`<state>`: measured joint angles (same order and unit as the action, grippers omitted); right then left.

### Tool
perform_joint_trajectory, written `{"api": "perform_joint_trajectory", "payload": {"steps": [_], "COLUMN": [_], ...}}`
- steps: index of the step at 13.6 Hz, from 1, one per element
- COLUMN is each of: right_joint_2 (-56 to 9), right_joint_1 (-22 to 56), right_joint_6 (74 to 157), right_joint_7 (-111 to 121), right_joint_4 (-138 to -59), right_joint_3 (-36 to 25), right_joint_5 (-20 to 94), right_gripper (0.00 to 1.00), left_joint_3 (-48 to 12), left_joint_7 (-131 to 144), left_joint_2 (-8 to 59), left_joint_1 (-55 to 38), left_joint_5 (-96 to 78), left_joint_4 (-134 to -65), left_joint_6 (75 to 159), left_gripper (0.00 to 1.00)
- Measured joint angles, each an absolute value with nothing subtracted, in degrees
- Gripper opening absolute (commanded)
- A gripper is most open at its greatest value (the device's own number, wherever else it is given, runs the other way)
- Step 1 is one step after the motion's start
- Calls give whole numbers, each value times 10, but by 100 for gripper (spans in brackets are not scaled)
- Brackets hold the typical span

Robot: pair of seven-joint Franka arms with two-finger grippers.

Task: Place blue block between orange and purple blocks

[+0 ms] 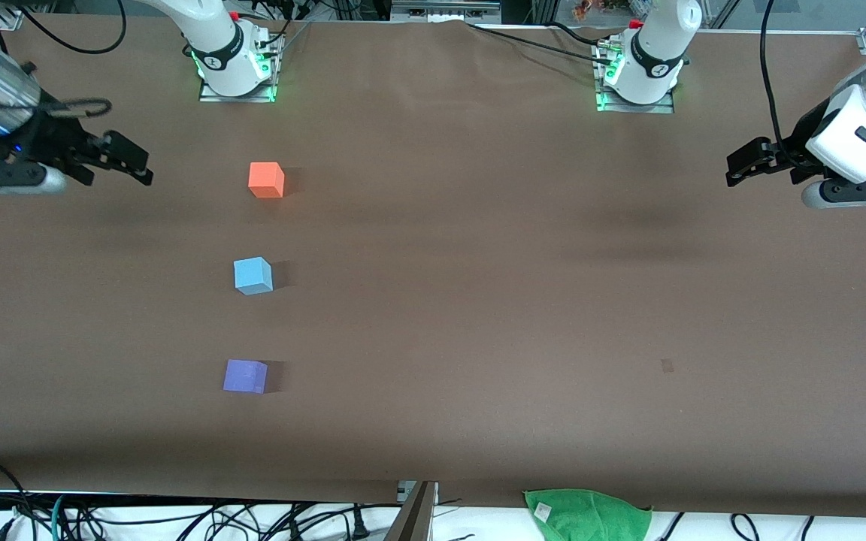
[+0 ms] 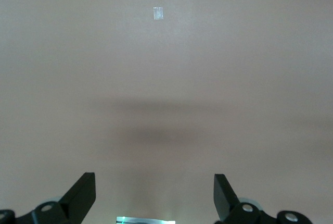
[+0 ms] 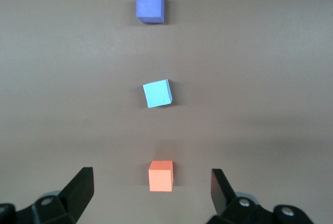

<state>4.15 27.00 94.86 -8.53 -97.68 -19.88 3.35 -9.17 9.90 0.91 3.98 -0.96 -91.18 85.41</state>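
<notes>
While spread wide, right gripper point(image 1: 132, 161) empty above table point(image 1: 478, 300).

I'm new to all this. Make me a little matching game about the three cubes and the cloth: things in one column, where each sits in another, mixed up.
Things:
1. orange block
2. blue block
3. purple block
4. green cloth

Places:
A. between the two other cubes
B. at the table's edge nearest the front camera
C. the cube farthest from the front camera
D. the cube nearest the front camera

Pairs: 1-C, 2-A, 3-D, 4-B
</notes>
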Motion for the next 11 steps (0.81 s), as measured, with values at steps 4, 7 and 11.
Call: {"api": "perform_joint_trajectory", "payload": {"steps": [4,7,11], "right_joint_2": [14,-6,-8], "right_joint_1": [218,117,106], "right_joint_6": [928,923,926], "right_joint_7": [-85,-85,-85], "right_joint_4": [-927,-922,-913], "right_joint_3": [-141,-43,-38], "right_joint_5": [31,31,31], "right_gripper": [99,99,99], "left_joint_3": [-92,-93,-93], "left_joint_7": [99,99,99], "left_joint_2": [9,9,9], "left_joint_1": [40,39,39], "left_joint_5": [-10,-10,-10], "left_joint_4": [-912,-912,-912], "left_joint_6": [854,854,854], "left_gripper": [100,100,100]}}
